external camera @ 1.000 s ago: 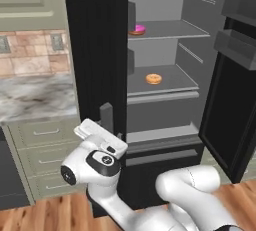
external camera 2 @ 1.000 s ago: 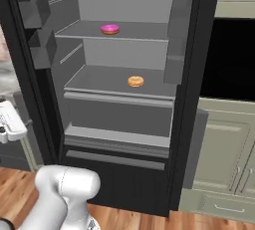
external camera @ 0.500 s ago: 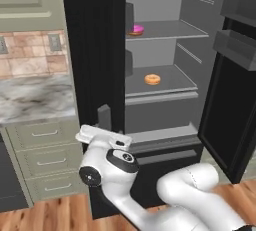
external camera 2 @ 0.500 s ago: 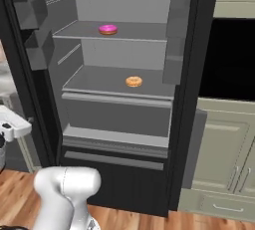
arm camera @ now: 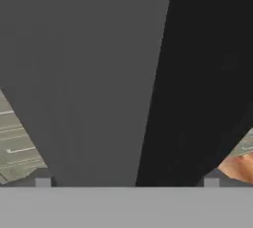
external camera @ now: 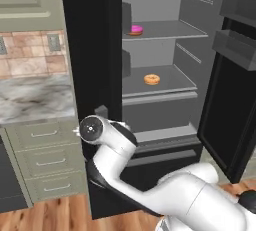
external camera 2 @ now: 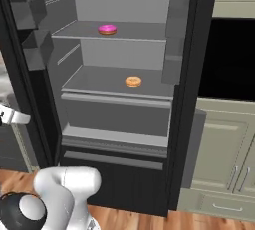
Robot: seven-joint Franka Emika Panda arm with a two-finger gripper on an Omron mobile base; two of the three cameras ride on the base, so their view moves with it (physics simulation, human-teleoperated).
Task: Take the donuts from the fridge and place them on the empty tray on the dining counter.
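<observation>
The fridge [external camera: 165, 125] stands with both doors open. A pink donut [external camera: 136, 29] [external camera 2: 107, 29] lies on the upper shelf. An orange-tan donut [external camera: 152, 79] [external camera 2: 133, 81] lies on the shelf below it. My gripper [external camera: 101, 112] is low by the open left door's edge, well below and left of both donuts. In the hand view the gripper [arm camera: 127, 182] is open with nothing between its tips, pressed close to the door's grey and black surfaces. The tray and the dining counter are out of view.
The right door [external camera: 235, 85] with its bins juts out toward me. A marble counter [external camera: 35, 95] on sage-green drawers sits left of the fridge. A black wall oven [external camera 2: 231, 59] and green cabinets [external camera 2: 219, 149] stand to its right.
The wrist has lifted and turned beside the left door's edge, with the arm folding up under it. The jaws stay open. Both donuts lie where they were.
</observation>
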